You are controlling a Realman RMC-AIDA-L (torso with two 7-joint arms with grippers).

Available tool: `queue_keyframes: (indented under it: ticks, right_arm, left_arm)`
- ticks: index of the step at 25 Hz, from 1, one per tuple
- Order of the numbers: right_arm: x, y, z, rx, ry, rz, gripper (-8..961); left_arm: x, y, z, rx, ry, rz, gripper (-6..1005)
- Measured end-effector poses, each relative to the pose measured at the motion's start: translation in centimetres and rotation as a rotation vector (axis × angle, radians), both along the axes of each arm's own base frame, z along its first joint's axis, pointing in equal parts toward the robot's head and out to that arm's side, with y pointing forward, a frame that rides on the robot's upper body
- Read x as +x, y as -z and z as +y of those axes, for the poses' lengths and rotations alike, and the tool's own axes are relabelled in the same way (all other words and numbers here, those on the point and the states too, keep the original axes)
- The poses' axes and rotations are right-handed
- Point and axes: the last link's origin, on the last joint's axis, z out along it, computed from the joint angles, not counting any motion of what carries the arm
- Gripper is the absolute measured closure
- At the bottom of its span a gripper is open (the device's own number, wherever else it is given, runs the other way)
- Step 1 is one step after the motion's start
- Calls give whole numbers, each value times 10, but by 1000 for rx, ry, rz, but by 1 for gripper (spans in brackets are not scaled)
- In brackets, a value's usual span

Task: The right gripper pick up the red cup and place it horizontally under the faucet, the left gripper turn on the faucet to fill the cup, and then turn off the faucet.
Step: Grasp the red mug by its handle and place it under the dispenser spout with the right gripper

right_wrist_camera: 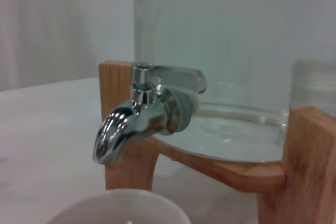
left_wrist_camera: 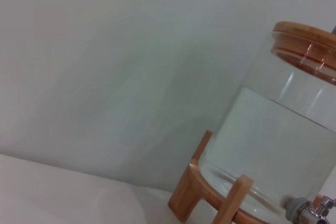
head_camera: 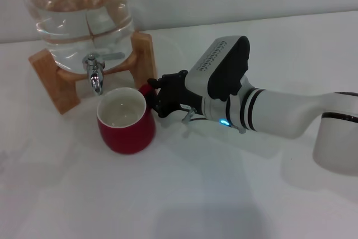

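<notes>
The red cup (head_camera: pixel 126 128) stands upright on the white table, its white inside open to the top, in front and to the right of the spout of the faucet (head_camera: pixel 95 76). My right gripper (head_camera: pixel 154 94) is at the cup's right side, its black fingers shut on the red loop handle. In the right wrist view the chrome faucet (right_wrist_camera: pixel 142 124) fills the middle, its flat lever lying back toward the jar, and the cup's white rim (right_wrist_camera: pixel 121 208) shows lower down. No water runs from the spout. The left wrist view catches the faucet (left_wrist_camera: pixel 310 211) from afar. My left gripper is out of view.
The clear water jar (head_camera: pixel 84 9), partly filled, rests on a wooden stand (head_camera: pixel 50 76) at the back left. My right arm (head_camera: pixel 291 113) stretches in from the right edge. White tabletop (head_camera: pixel 184 194) lies in front.
</notes>
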Motion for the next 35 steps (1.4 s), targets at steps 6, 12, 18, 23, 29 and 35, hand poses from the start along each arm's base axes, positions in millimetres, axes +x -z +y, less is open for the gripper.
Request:
queue_keyframes:
  ticks: [6, 12, 18, 23, 29, 35]
  right_arm:
    - [-2, 1, 2, 0, 11, -9, 713]
    - [-8, 6, -3, -24, -28, -8, 713]
    - [-14, 10, -5, -42, -52, -17, 713]
    - [-10, 7, -3, -30, -34, -9, 713]
    - [-8, 7, -4, -29, -29, -3, 713]
    - [-10, 7, -6, -34, -40, 1, 712]
  left_arm:
    - [0, 0, 0, 0, 1, 0, 118]
    - [0, 0, 0, 1, -1, 1, 118]
    - [0, 0, 0, 2, -2, 1, 118]
    - [-2, 0, -2, 2, -7, 0, 118]
    - [-1, 0, -2, 2, -7, 1, 118]
    - [-1, 0, -1, 1, -6, 0, 118]
